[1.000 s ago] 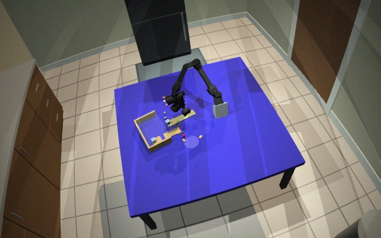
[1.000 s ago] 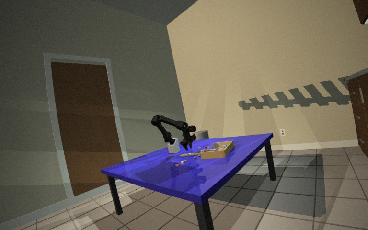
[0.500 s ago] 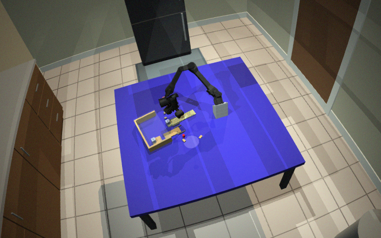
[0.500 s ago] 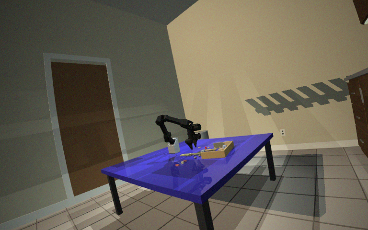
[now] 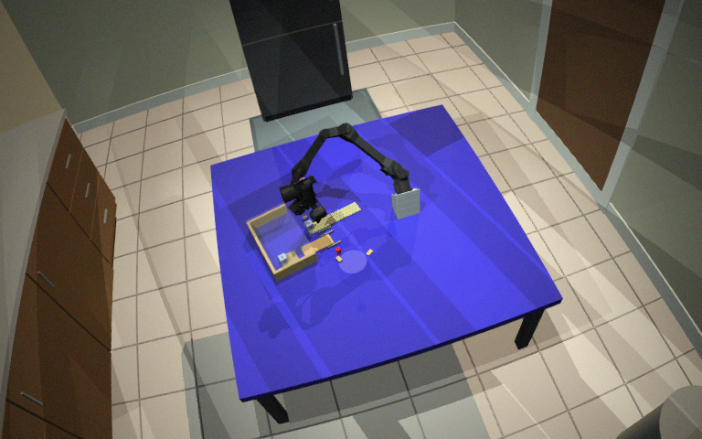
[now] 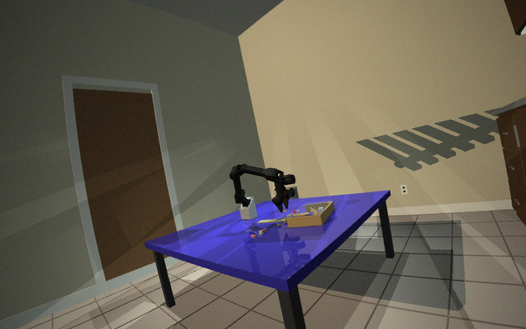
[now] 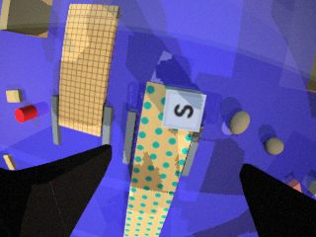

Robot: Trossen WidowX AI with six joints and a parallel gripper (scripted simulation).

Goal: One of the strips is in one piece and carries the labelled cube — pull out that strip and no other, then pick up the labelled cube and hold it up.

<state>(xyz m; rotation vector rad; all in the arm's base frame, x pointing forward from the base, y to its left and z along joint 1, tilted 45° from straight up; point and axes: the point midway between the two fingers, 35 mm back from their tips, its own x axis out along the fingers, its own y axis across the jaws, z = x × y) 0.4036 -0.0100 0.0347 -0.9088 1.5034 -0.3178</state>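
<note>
From my wrist view, the gripper (image 5: 316, 219) (image 6: 281, 210) (image 7: 178, 162) is spread wide with nothing in its grasp, presumably to leave room for straddling the cube. Below it runs the dotted strip (image 5: 347, 211) (image 7: 152, 168), between grey rails that probably keep its slide straight. The cube marked S (image 5: 309, 224) (image 7: 184, 110) sits on its far end, near one edge, so I judge the strip drawn out and the cube next to grasp. Beyond, the gridded strip (image 5: 322, 241) (image 7: 85, 69) lies between its own rails, best left alone.

Brown door (image 5: 598, 92) (image 6: 124, 178), pale tiled floor (image 5: 150, 207) (image 6: 220, 295).
</note>
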